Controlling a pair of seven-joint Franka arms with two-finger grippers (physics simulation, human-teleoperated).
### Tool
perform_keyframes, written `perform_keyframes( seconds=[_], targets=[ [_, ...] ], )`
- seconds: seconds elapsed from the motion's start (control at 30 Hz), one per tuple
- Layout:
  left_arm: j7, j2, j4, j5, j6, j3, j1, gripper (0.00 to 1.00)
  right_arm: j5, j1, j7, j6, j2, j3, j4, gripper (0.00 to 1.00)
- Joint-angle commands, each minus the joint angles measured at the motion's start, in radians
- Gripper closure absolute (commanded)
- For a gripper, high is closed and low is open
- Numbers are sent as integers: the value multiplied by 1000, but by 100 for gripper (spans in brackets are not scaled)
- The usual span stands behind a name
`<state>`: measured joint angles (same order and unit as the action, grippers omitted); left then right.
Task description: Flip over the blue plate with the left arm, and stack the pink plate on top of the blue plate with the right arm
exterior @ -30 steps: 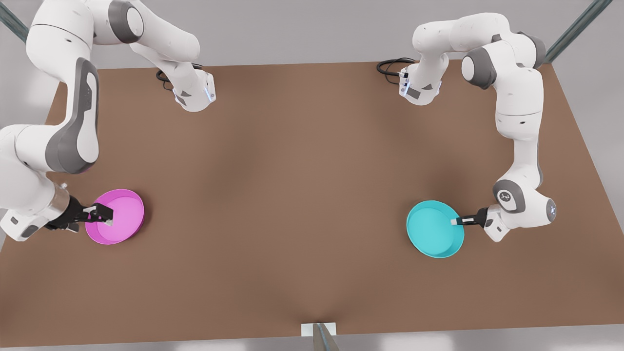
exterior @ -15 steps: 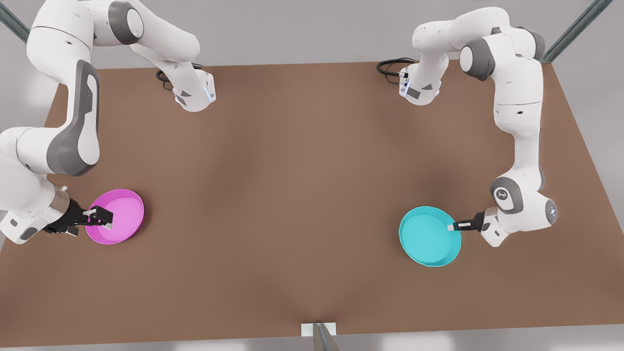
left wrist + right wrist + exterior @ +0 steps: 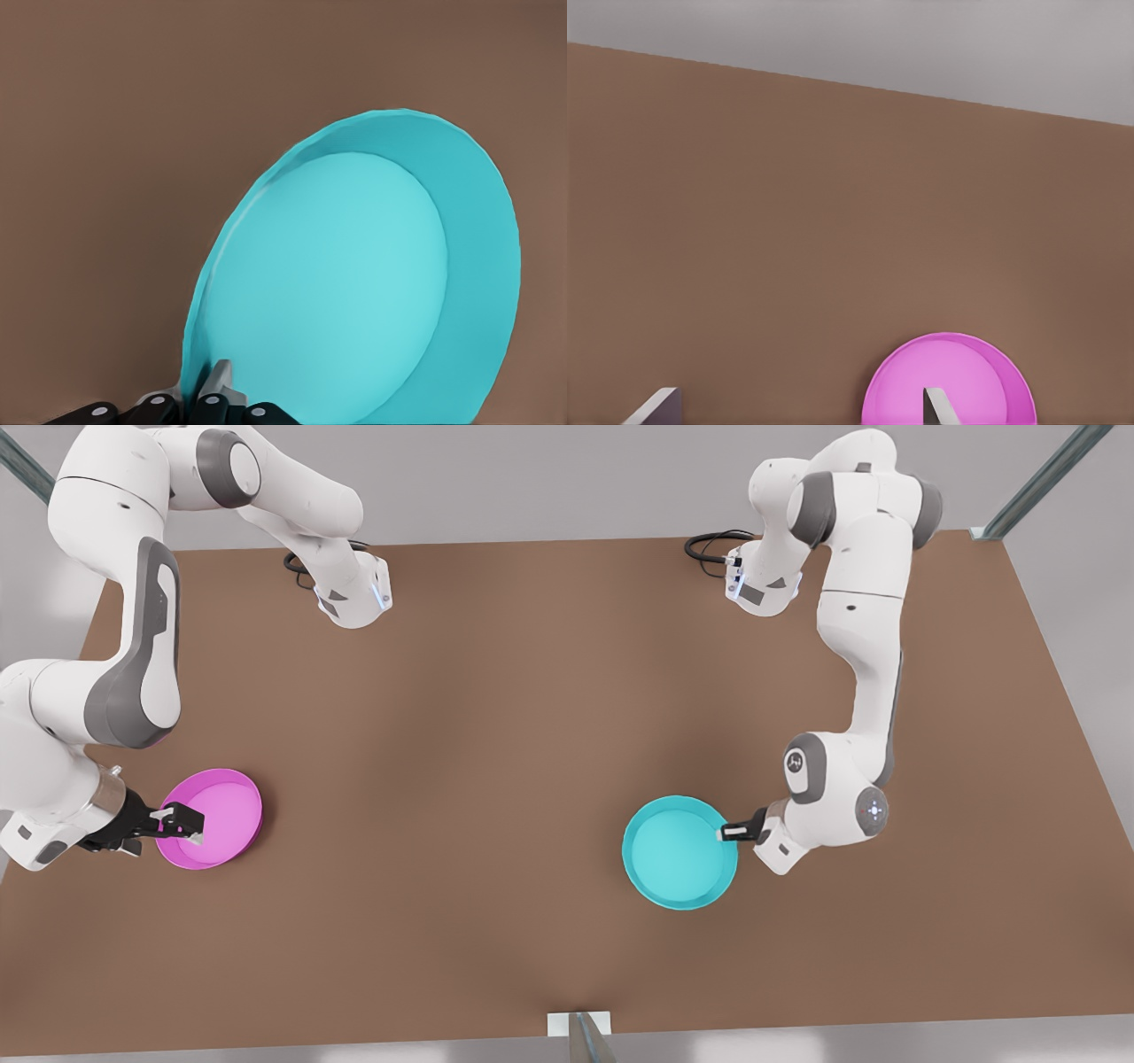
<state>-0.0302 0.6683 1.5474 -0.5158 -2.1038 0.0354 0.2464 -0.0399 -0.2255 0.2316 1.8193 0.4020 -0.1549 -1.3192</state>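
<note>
Fingers of the left gripper (image 3: 726,833) are clamping the blue plate (image 3: 679,852) by its rim and carrying it toward the table's middle, still open side up and unflipped, while the right gripper (image 3: 182,825) is waiting, fingers apart, straddling the pink plate (image 3: 213,817) rim

blue plate (image 3: 678,855): smooth matt | pink plate (image 3: 217,819): smooth matt | table (image 3: 532,735): matt brown
</note>
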Motion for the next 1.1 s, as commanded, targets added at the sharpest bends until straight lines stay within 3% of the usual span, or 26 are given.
perform_keyframes(
  seconds=[0.0, 0.2, 0.43, 0.7, 0.87, 0.93, 0.97, 1.07],
  targets=[
    [-2, 1, -1, -130, -4, 0, 8, 79, 0, 0, 0, 0, 0, 0, 0, 0],
    [-17, 62, -78, -147, 7, -91, 17, 79, 0, 3, -2, -2, -2, 0, 0, 0],
    [-142, 39, -107, -118, -9, -88, 142, 79, -2, 0, 0, 6, 1, 2, 0, 0],
    [-550, 30, -289, 301, 22, -86, 336, 79, 0, 0, 0, 6, 1, 2, 0, 0],
    [-573, 30, -415, 588, 237, -86, 396, 79, 2, -9, 8, 2, 15, 3, -3, 0],
    [-573, 30, -452, 701, 297, -86, 432, 79, 63, -66, 17, -9, 35, 5, -5, 0],
    [-573, 30, -452, 778, 306, -84, 452, 79, 155, -135, 107, -11, 58, 5, -8, 0],
    [-613, 31, -460, 985, 329, -77, 496, 79, 161, -278, 374, -32, 95, 5, -20, 0]
  ],
)
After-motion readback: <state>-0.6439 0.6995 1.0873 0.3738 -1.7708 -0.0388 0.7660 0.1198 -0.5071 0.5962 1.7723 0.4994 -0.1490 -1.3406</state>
